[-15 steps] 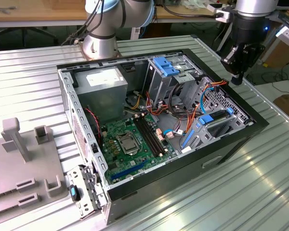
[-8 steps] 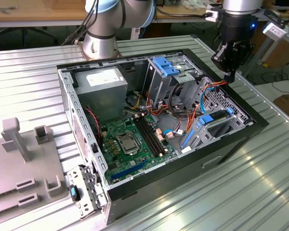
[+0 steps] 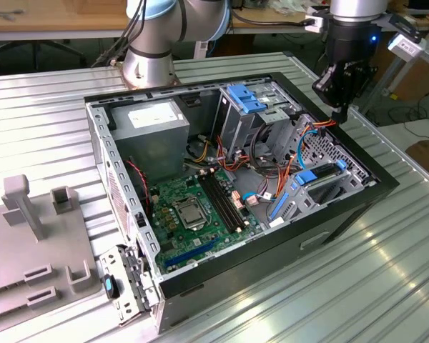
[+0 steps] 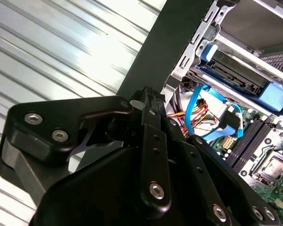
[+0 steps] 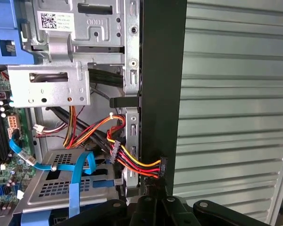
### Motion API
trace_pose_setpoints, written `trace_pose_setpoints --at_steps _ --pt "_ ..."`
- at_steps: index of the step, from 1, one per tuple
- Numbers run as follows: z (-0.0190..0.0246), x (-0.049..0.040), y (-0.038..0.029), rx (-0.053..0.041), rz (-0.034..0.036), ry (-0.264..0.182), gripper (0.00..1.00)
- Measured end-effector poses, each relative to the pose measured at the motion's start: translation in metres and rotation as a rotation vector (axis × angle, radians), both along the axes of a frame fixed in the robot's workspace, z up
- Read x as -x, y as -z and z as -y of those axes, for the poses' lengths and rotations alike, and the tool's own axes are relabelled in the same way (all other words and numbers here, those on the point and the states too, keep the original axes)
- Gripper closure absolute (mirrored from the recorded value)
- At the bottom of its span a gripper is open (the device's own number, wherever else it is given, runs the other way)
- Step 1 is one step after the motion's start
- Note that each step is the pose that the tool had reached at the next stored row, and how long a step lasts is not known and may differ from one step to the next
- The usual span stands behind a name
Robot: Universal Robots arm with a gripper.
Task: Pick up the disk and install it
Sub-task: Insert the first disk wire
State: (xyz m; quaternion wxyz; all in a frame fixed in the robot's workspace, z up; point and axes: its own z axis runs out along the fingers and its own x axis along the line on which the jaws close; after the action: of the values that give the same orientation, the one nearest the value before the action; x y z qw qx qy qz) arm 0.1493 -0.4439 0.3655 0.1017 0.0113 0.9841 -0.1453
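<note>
Grey ribbed metal makes up the table (image 3: 386, 286) in the exterior view, and on it we see an open computer case (image 3: 272, 246) lying on its side, motherboard (image 3: 193, 207) facing up. The gripper (image 3: 339, 112) hangs over the case's far rim on the exterior view's right, its fingers closed on a black connector at the end of some wires. The disk (image 3: 323, 182) lies inside the case along the wall on the exterior view's right, nearer to us than the gripper and well apart from it, dark face up between blue rails. In the second wrist view, we look past the closed gripper (image 4: 144, 96) to the case's black rim (image 4: 155, 56), with the disk (image 4: 236, 70) beyond it in its blue frame and a blue cable (image 4: 198, 113) curling just beside. In the first wrist view, the gripper (image 5: 153, 202) sits directly over the rim (image 5: 162, 94), holding the end of a bundle of red, orange and yellow wires (image 5: 127, 160).
</note>
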Motion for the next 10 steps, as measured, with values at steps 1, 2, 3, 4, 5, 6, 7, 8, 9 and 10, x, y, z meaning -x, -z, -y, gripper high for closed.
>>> trace_pose_setpoints --at_steps 1,2,3,4,5,6,7,8,9,10 --pt "0.0000 0.0000 -0.0001 0.0004 -0.0001 0.012 0.89" --pt "0.0000 -0.0001 0.0001 0.0003 -0.0001 0.032 0.89" --pt "-0.0001 -0.0002 0.0003 0.0003 -0.0001 0.043 0.89" --pt "-0.0003 -0.0004 0.0005 0.0002 0.0000 0.052 0.89" --pt "-0.0010 -0.0013 0.0015 0.0002 0.0000 0.065 0.89" --pt "-0.0023 -0.0018 0.0023 0.0001 0.0000 0.078 0.89" --pt "-0.0024 -0.0018 0.0023 0.0002 -0.0001 0.078 0.89" --pt "-0.0024 -0.0018 0.0023 0.0002 0.0000 0.078 0.89" --pt "-0.0024 -0.0018 0.0023 0.0002 -0.0001 0.078 0.89" --pt "-0.0024 -0.0018 0.0023 0.0002 -0.0001 0.078 0.89"
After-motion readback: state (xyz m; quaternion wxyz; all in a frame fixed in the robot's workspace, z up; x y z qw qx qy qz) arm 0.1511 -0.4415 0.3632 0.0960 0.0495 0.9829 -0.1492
